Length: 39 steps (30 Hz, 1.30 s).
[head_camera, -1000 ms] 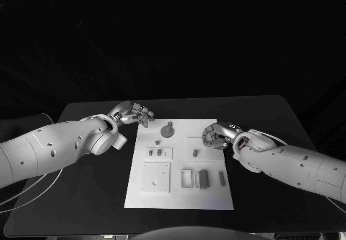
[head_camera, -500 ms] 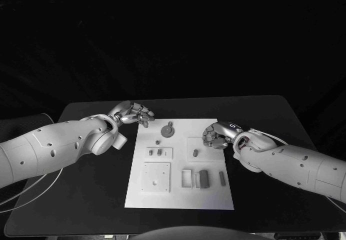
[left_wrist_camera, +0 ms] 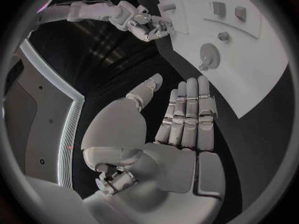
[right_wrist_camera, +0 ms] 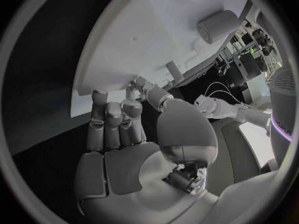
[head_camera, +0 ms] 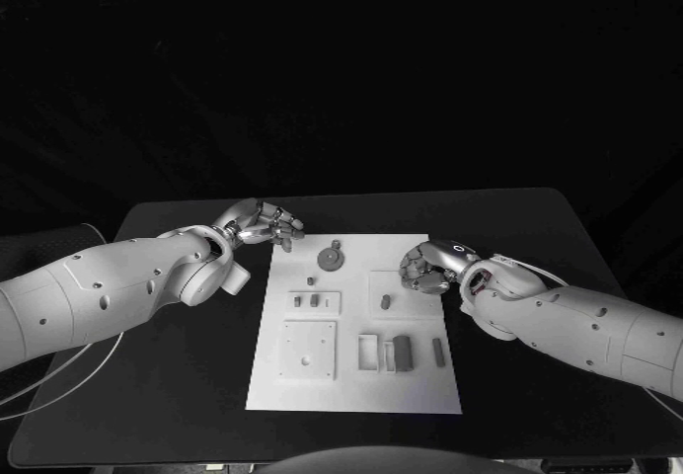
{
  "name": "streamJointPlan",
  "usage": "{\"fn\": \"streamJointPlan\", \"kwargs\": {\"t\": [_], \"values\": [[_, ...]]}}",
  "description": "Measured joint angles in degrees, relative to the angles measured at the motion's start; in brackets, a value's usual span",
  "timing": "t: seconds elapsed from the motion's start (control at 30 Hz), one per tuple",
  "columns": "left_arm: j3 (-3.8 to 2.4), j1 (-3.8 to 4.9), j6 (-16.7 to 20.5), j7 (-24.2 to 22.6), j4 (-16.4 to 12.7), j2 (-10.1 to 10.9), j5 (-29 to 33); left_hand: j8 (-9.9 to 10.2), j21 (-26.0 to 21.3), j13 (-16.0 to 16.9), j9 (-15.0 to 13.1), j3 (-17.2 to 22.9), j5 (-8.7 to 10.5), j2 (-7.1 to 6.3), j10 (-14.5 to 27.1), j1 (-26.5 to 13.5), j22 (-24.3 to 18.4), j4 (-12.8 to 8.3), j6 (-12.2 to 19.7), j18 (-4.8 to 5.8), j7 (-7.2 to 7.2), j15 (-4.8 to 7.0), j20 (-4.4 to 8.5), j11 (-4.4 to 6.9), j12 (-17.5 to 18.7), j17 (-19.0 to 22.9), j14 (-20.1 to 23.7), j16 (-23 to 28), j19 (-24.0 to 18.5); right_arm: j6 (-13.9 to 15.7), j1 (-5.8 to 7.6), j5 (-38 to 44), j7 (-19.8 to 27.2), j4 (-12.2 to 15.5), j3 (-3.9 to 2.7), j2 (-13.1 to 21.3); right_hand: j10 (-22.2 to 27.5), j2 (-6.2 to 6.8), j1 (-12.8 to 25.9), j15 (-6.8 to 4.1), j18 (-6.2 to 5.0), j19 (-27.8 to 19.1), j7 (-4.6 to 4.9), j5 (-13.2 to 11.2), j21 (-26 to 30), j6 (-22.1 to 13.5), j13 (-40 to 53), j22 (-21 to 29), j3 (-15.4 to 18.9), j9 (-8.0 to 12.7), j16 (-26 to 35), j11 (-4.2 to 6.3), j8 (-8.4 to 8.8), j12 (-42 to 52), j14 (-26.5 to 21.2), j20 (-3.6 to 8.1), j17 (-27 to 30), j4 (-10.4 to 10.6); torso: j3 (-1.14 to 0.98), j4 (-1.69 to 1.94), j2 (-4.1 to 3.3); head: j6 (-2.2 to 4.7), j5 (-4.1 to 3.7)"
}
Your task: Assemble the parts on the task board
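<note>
The task board (head_camera: 356,390) lay mid-bench, parts (head_camera: 403,351) still loose on it. The left hand (head_camera: 262,223), at its eleven o'clock corner, was spread and empty; the right hand (head_camera: 427,267), at two o'clock, curled its fingers over the edge, whether pinching anything I cannot tell.

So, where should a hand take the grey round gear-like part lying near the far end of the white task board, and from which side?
Probably from above, pinching the grey round gear-like part across its rim: it lies flat on the white task board, with a small round part right against its far side. The left hand seems nearer.
</note>
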State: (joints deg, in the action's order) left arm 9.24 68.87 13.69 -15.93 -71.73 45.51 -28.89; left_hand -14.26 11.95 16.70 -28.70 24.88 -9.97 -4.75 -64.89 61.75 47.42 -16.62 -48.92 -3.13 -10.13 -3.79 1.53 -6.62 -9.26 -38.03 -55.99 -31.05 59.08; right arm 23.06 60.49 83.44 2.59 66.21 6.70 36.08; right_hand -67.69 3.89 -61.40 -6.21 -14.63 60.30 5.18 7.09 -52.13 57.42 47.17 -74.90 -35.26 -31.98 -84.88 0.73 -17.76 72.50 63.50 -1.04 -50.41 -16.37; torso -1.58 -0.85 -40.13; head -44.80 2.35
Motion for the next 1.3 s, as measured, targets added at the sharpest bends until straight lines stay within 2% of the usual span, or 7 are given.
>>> {"fn": "streamJointPlan", "kwargs": {"t": [0.33, 0.43, 0.73, 1.0, 1.1, 1.3], "values": [[0.00, 0.00, 0.04, 0.02, 0.25, -0.05, 0.00, 0.00, 0.00, 0.00, 0.00, 0.00, 0.00, 0.00, 0.00, 0.00, 0.00, 0.00, 0.00, 0.03, 0.00, 0.00, 0.00, 0.00, 0.00, -0.11, 0.00, 0.00, 0.00, 0.11, -0.07, 0.07, 0.03, 1.09, 0.02, 0.91, 0.00, -0.42, 0.46, -0.02, 0.00, 0.00, -0.19, -0.05, 0.00, 0.19, 0.00, 0.00, 0.01, 0.04, 0.00, 0.00, 0.04, 0.00, -0.04, 0.00, 0.05, -0.01, 0.02, 0.01, 0.04, 0.07, -0.01], [0.00, 0.00, 0.05, 0.02, 0.35, -0.07, 0.00, 0.00, 0.00, 0.00, 0.00, 0.00, 0.00, 0.00, 0.00, 0.00, 0.00, 0.00, 0.00, 0.04, 0.00, 0.00, 0.00, 0.00, 0.00, -0.11, 0.00, 0.00, 0.00, 0.11, -0.05, 0.08, 0.03, 1.77, -0.14, 1.37, 0.00, -0.42, 0.46, -0.01, 0.00, 0.00, -0.18, -0.05, 0.00, 0.20, 0.01, 0.00, 0.01, 0.04, 0.00, 0.00, 0.04, 0.00, -0.04, 0.00, 0.05, -0.01, 0.05, 0.01, 0.05, 0.09, 0.01], [0.01, 0.00, 0.07, 0.03, 0.80, -0.10, 0.01, 0.00, 0.00, -0.05, 0.05, 0.00, 0.00, 0.00, 0.00, 0.00, 0.00, 0.00, 0.00, 0.06, 0.00, -0.21, 0.00, 0.00, 0.00, -0.16, -0.21, 0.22, 0.00, 0.06, 1.17, 0.12, 0.14, 3.30, -0.60, 2.11, 0.00, -0.42, 0.46, -0.12, 0.00, 0.00, -0.16, -0.05, 0.00, 0.23, 0.01, 0.00, 0.01, 0.05, 0.00, 0.00, 0.14, 0.00, 0.07, 0.00, 0.05, -0.01, 0.08, 0.02, 0.06, 0.22, 0.21], [0.01, 0.00, 0.09, 0.03, 0.86, -0.13, 0.01, 0.00, 0.00, -0.04, 0.05, -0.14, 0.00, 0.00, 0.00, 0.00, 0.00, 0.14, 0.00, 0.08, 0.00, -0.21, 0.00, 0.00, 0.22, -0.22, -0.20, 0.22, 0.00, 0.03, 1.59, 0.13, 0.20, 4.03, -0.83, 2.66, -0.01, -0.42, 0.46, -0.18, 0.00, 0.00, -0.15, -0.05, 0.00, 0.23, 0.01, 0.00, 0.01, 0.11, 0.00, 0.00, 0.20, 0.00, 0.16, 0.00, 0.04, -0.01, 0.03, 0.02, 0.03, 0.32, 0.21], [0.01, 0.00, 0.09, 0.03, 0.88, -0.11, 0.01, 0.00, 0.00, -0.04, 0.05, -0.14, 0.00, 0.00, 0.00, 0.00, 0.00, 0.14, 0.00, 0.09, 0.00, -0.21, 0.00, 0.00, 0.22, -0.23, -0.20, 0.22, 0.00, -0.04, 1.67, 0.14, 0.20, 5.26, -1.12, 3.39, -0.01, -0.42, 0.46, -0.10, 0.00, 0.00, -0.15, -0.05, 0.00, 0.23, 0.01, 0.00, 0.01, 0.10, 0.00, -0.01, 0.26, 0.00, 0.23, 0.00, 0.04, -0.01, 0.02, 0.01, 0.01, 0.32, 0.20], [0.00, 0.00, 0.11, 0.04, 1.25, -0.07, 0.02, 0.00, -0.22, -0.04, 0.10, -0.14, 0.00, 0.00, 0.00, 0.00, 0.00, 0.14, 0.00, 0.11, 0.00, -0.20, 0.00, 0.00, 0.22, -0.27, -0.20, 0.22, 0.00, -0.18, 2.49, 0.00, 0.10, 9.75, -2.11, 4.90, -0.01, -0.41, 0.46, -0.09, 0.00, 0.00, -0.15, -0.05, 0.00, 0.23, 0.01, 0.00, 0.01, 0.09, 0.00, -0.01, 0.07, 0.00, 0.24, 0.00, 0.04, -0.01, 0.02, -0.06, 0.02, 0.37, 0.39]]}}
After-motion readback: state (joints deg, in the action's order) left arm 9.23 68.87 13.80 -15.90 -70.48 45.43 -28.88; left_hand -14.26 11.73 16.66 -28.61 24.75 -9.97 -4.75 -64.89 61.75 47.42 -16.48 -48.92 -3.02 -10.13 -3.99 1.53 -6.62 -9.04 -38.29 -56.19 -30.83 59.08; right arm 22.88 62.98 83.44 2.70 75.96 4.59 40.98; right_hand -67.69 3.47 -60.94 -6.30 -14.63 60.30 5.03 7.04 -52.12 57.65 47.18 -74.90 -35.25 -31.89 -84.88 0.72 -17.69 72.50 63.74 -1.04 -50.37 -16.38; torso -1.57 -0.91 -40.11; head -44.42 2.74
